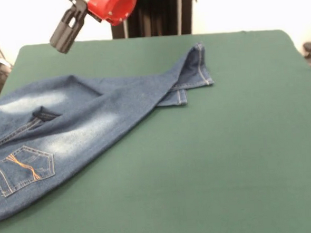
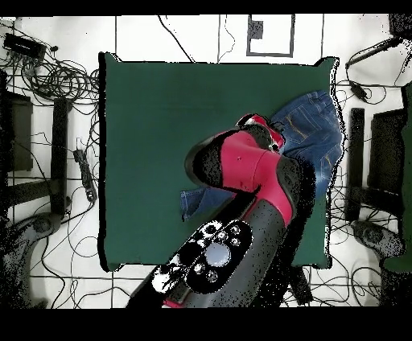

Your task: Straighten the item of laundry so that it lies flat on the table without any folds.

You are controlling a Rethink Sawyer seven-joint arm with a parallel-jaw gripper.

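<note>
Green table, folded jeans at its edge, raised tool, jaw state unclear

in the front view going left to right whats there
orange-stitched pocket → end effector above the jeans → pale-stitched hems → bare green table

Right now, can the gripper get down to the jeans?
Probably yes. The gripper hangs high above the jeans, which lie uncovered below with nothing between them.
</note>
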